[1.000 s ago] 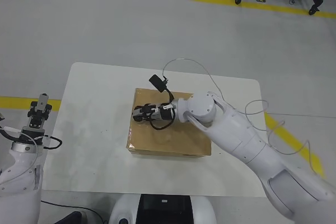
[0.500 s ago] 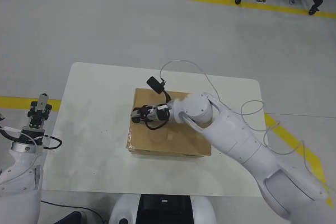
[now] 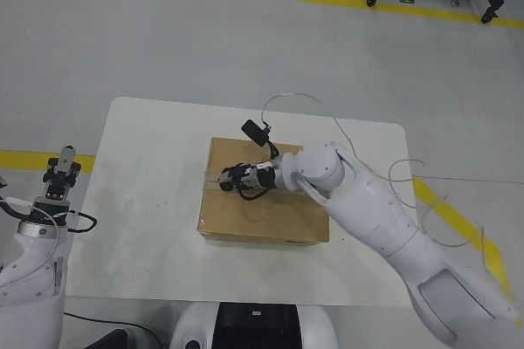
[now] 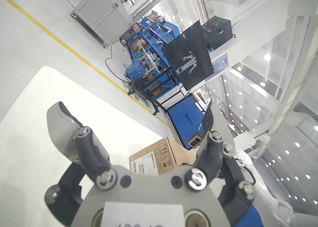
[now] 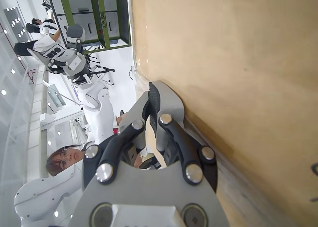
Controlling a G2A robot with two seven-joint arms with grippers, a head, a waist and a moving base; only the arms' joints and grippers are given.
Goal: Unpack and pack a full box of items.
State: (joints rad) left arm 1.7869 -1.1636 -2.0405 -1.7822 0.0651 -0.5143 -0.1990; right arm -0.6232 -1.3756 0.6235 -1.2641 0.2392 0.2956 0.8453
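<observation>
A closed cardboard box [image 3: 262, 209] sits near the centre of the white counter [image 3: 148, 209], with its flaps lying flat. The right arm comes in from the 4 o'clock corner and lays the right tool [image 3: 226, 180] on the lid. The tool is close to the box's 9 o'clock edge, about midway along that edge, with its tip pointing toward 9 o'clock. In the right wrist view the right tool [image 5: 152, 96] lies flat against the box [image 5: 223, 39]. Its 2 fingers [image 5: 171, 106] are pressed together, ribbed pad to ribbed pad, and it cannot be told whether anything thin is caught between them. Just past the fingertips a wrinkled strip of clear tape [image 5: 138, 73] wraps over the box's edge. A thin grey cable [image 3: 288, 96] loops from the arm's wrist out beyond the box's 12 o'clock side. The left tool [image 3: 63, 171] hangs just off the counter's 9 o'clock edge, well apart from the box, and points toward 12 o'clock. In the left wrist view the left tool [image 4: 134, 111] has its 2 fingers spread wide apart. Beyond it the box [image 4: 161, 153] stands on the counter [image 4: 37, 113], with a white label [image 4: 142, 164] on the side wall that faces this tool.
</observation>
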